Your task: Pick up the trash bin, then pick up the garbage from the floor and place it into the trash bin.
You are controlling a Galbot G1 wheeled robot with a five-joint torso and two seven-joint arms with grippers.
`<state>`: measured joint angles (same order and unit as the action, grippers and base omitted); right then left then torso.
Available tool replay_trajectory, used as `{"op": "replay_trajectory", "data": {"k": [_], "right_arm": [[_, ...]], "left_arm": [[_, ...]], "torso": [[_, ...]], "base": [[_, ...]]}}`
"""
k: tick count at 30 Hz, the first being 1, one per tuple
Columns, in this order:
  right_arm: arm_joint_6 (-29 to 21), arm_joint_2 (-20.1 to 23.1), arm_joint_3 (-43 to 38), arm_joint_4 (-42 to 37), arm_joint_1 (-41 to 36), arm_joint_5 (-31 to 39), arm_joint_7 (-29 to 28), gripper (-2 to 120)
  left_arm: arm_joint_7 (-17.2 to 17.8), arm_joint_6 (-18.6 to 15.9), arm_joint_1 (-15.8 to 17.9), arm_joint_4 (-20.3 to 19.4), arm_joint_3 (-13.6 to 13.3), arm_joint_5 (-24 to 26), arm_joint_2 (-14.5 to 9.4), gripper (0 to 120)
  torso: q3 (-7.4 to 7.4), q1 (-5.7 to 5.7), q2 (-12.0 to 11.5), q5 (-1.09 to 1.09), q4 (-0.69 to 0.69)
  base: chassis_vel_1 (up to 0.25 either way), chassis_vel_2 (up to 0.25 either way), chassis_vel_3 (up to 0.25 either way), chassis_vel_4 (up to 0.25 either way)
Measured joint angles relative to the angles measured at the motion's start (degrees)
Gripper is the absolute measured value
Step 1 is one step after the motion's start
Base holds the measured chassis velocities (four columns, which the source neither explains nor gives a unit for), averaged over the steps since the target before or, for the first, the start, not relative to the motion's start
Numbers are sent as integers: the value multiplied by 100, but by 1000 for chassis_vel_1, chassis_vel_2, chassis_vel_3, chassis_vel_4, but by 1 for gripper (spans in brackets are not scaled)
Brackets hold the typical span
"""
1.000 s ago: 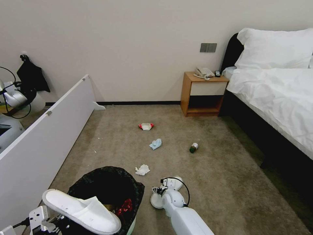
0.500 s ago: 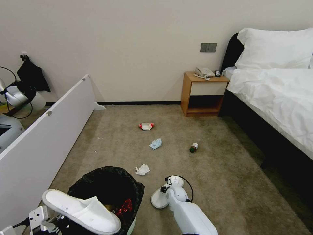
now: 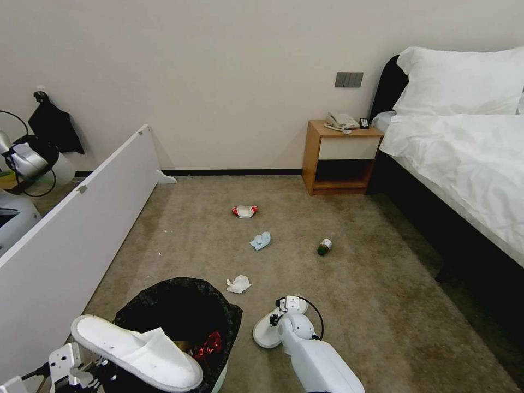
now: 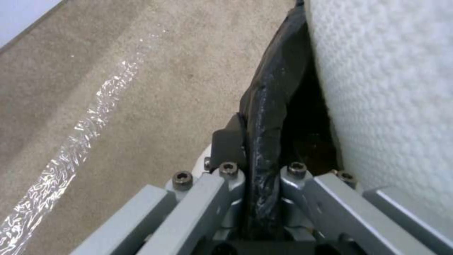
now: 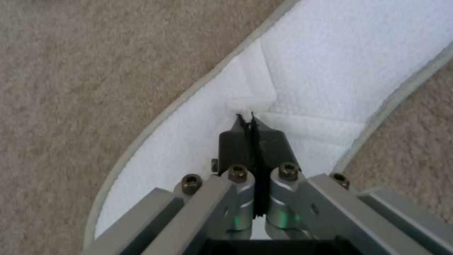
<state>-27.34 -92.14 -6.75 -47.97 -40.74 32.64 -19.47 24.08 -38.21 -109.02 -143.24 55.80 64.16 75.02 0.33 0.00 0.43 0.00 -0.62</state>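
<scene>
1. Your left pincer (image 4: 254, 184) is clamped on the trash bin (image 3: 180, 305) rim at 7 o'clock; hold it level.
2. Right pincer (image 5: 250, 124), fingers together, pinches the floor slipper (image 3: 266, 331); lift gently.
3. Tissue (image 3: 238, 284), bottle (image 3: 324, 247) wait toward 12.

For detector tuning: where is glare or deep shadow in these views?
Left wrist view: a shiny streak on the floor glints. Head view: dark shadow beside the bed; the trash bin is black inside. Right wrist view: slipper evenly lit.

Left pincer (image 4: 262, 166) clamped low left; right pincer (image 5: 252, 129) closed, arm reaching down.
</scene>
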Motion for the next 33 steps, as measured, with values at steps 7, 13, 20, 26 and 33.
{"op": "replay_trajectory", "data": {"k": [7,13,20,26,33], "right_arm": [[88,1,-20,40,5,-68,202,0],[130,3,86,-318,-190,-65,365,0],[346,497,340,-1434,-708,71,588,0],[643,1303,385,-2975,-1179,52,864,0],[1066,2056,360,-4301,-1511,16,1224,0]], "left_arm": [[-3,2,12,0,0,6,-8,2],[-7,4,13,0,2,10,-18,2],[-11,6,32,0,-10,16,-25,2],[-8,7,52,0,-92,15,-76,2],[-4,7,-2,0,-120,10,-129,2]], "torso": [[0,0,0,0,0],[0,0,0,0,0],[0,0,1,0,-2],[0,0,1,0,1],[0,0,1,1,1]], "base": [[0,0,0,0],[0,0,0,0],[0,0,0,0],[0,0,0,0],[0,0,0,0]]}}
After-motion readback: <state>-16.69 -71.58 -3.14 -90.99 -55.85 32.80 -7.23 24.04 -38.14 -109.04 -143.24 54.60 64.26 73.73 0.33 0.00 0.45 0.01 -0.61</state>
